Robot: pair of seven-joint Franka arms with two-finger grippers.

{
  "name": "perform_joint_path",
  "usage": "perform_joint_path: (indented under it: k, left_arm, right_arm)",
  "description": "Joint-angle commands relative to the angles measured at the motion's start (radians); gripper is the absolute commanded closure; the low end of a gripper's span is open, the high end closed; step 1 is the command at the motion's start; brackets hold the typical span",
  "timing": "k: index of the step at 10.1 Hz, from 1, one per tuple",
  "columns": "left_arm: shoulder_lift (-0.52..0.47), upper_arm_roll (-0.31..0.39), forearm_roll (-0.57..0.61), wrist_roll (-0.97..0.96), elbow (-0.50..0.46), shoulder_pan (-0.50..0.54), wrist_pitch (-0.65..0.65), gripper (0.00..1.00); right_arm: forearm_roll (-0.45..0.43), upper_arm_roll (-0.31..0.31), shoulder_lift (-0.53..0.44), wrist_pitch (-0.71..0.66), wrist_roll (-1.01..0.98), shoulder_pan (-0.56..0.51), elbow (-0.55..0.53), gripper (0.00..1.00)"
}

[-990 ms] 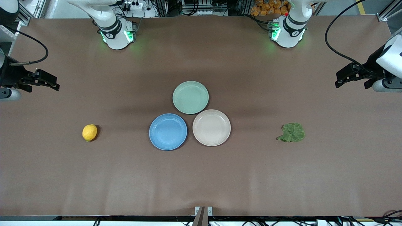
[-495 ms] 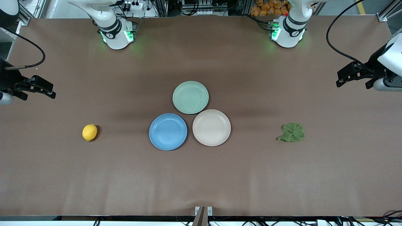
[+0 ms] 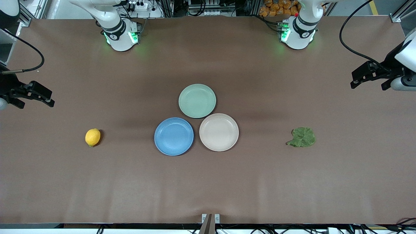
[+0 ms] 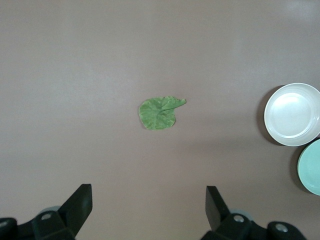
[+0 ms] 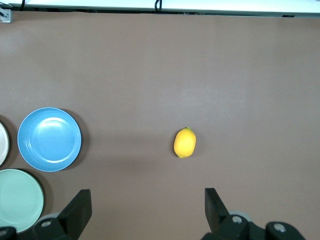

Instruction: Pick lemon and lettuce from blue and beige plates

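Brown tabletop (image 3: 208, 182): it carries three plates in the middle, one fruit and one leaf.
Blue plate (image 3: 174, 136): it lies with nothing on it, just beside the beige plate (image 3: 219, 132), toward the right arm's end of the tabletop.
Beige plate: it also has nothing on it, and its rim is touching or almost touching the blue one; I cannot tell which.
Green plate (image 3: 197, 100): it lies farther from the front camera than the other two, close to both.
Lemon (image 3: 92, 137): it lies on the bare tabletop, well apart from the blue plate, toward the right arm's end.
Lettuce (image 3: 302, 137): it lies flat on the bare tabletop, well apart from the beige plate, toward the left arm's end.
Right end effector (image 3: 40, 96): released, fingers spread wide, holding nothing, up over the edge of the tabletop at the right arm's end.
Left end effector (image 3: 364, 75): released, fingers spread wide, holding nothing, up over the edge of the tabletop at the left arm's end.
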Motion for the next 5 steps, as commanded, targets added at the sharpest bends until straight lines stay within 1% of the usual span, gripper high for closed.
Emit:
perform_joint_path:
  k: [1,3,5]
  left_arm:
    - [-0.009,-0.001,0.017,0.025,0.003,0.005,0.001,0.00]
    - [-0.007,0.001,0.017,0.025,0.014,0.007,0.001,0.00]
    - [-0.006,-0.001,0.026,0.024,0.014,0.005,0.001,0.00]
  right_arm:
    - [0.000,0.001,-0.005,-0.008,-0.015,-0.005,-0.003,0.00]
    - [0.002,0.003,-0.005,-0.050,-0.014,-0.004,-0.003,0.00]
    - [0.000,0.001,-0.005,-0.060,-0.013,-0.004,-0.003,0.00]
